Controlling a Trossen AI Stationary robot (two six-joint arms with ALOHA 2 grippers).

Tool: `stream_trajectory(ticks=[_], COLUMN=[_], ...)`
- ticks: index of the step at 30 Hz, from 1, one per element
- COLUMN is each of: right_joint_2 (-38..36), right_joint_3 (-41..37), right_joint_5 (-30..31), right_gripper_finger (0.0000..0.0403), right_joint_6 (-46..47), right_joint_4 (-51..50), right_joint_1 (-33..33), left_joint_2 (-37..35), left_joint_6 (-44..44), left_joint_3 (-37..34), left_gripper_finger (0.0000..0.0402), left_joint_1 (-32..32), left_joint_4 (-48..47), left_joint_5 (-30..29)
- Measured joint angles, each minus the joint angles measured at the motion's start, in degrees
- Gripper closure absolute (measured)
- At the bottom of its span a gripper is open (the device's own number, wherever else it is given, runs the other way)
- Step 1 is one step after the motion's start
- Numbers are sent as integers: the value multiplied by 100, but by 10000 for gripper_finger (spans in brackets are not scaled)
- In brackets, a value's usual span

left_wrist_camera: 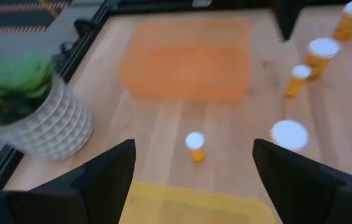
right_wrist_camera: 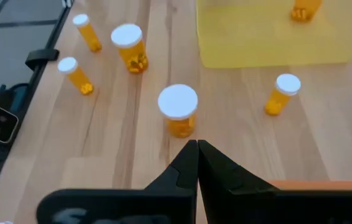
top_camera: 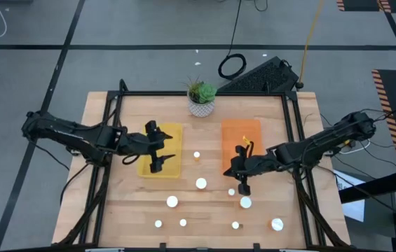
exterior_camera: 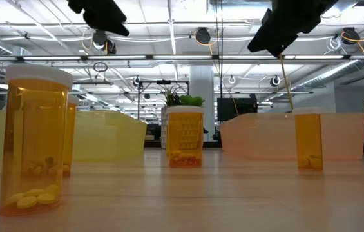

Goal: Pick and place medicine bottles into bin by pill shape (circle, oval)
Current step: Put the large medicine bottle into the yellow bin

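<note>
Several medicine bottles with white caps and orange bodies stand upright on the wooden table, among them one at the middle, a small one between the bins and one nearer the front. My left gripper hangs open above the yellow bin; its fingers hold nothing. My right gripper is shut and empty by the near left corner of the orange bin, raised over the table with a bottle just beyond its tips. One bottle lies in the yellow bin.
A white potted plant stands at the far edge between the bins. More bottles line the near part of the table. A black frame rail borders the table's sides.
</note>
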Motion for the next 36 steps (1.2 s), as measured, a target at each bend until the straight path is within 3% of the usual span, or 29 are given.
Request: stream_trajectory(ticks=[9,19,25,28,36], right_joint_2=[64,152,177,178,178], right_joint_3=[5,7,7,7,7], right_joint_5=[56,665,929,921,529], right_gripper_finger=[403,403,403,403,403], right_joint_6=[782,1208,1195,1193,1192], right_joint_4=[-65,-132,-114,-194,-466], right_joint_1=[397,1103,1226,1226,1231], left_joint_2=[0,265,1192,1745,3059], left_joint_6=[214,68,257,377,712], left_joint_3=[0,169,1108,1801,3411], left_gripper_finger=[73,74,74,74,73], left_joint_1=[-220,-476,-681,-791,-945], left_joint_4=[205,473,206,-475,-1724], left_joint_5=[19,208,212,205,343])
